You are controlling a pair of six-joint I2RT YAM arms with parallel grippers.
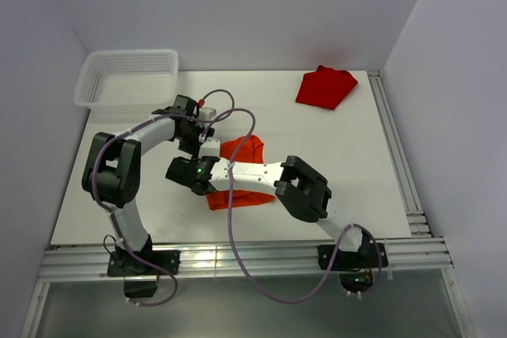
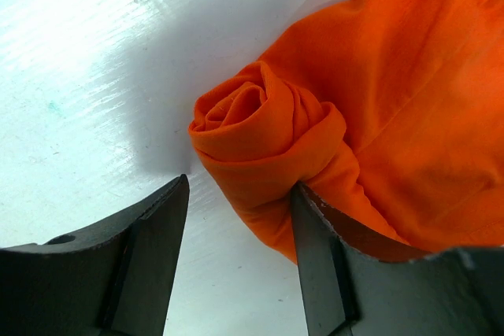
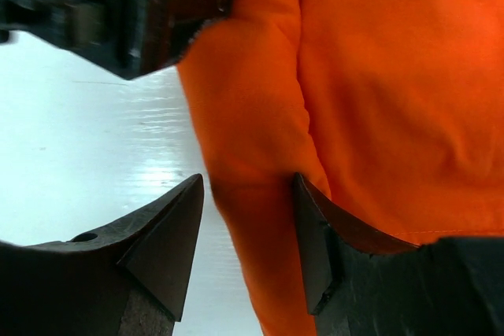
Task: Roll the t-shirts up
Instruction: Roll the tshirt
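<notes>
The bright orange t-shirt (image 1: 242, 148) lies mid-table, largely hidden under my right arm. In the left wrist view its edge is wound into a tight spiral roll (image 2: 264, 127). My left gripper (image 2: 240, 185) is open around the roll's near end: the right finger touches the cloth, the left one stands apart over bare table. My right gripper (image 3: 249, 179) is open astride the same rolled edge (image 3: 252, 116), its right finger against the cloth. From above, the left gripper (image 1: 207, 146) and right gripper (image 1: 190, 173) sit close together. The darker red t-shirt (image 1: 325, 87) lies crumpled at the back right.
A white mesh basket (image 1: 127, 77) stands at the back left corner of the table. An aluminium rail (image 1: 396, 156) runs along the right edge, another along the front. The left gripper's body (image 3: 118, 5) shows at the top of the right wrist view.
</notes>
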